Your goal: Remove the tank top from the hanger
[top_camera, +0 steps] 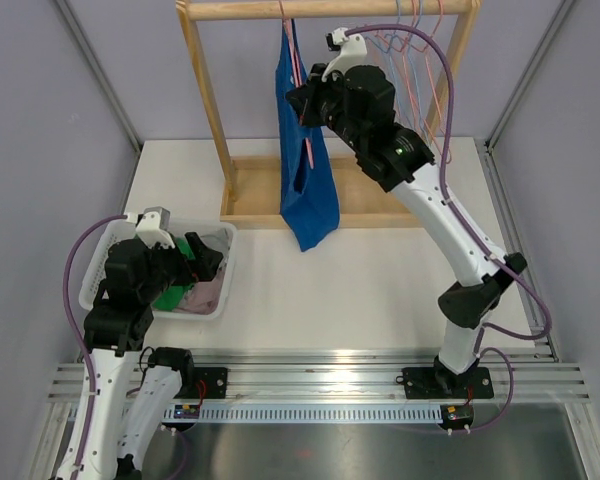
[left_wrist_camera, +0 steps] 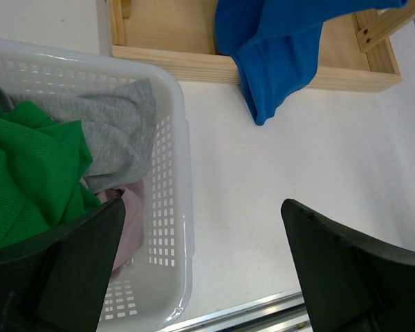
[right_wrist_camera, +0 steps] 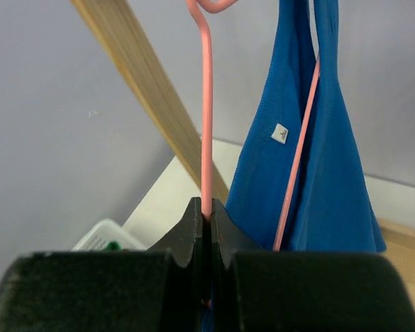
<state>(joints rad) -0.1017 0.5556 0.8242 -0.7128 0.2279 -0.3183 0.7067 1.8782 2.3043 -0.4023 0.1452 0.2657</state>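
Left of the wooden rack (top_camera: 208, 100), my left hand (left_wrist_camera: 200, 263) hung wide open over the edge of the white basket (top_camera: 108, 250) of clothes on the counter (top_camera: 380, 280). The blue tank top (top_camera: 305, 170) hung from the rack's top rail on a pink hanger (right_wrist_camera: 206, 104). My right hand (right_wrist_camera: 207, 220) gripped the hanger, fingers closed on its wire.

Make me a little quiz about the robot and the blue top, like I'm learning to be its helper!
1. True or false: the right pincer is shut on the pink hanger.
2. What lies in the white basket? A) green, grey and pinkish clothes B) shoes C) nothing
3. Fill in: the blue tank top is on a hanger hung from a wooden ____.

Key: 1 true; 2 A; 3 rack.
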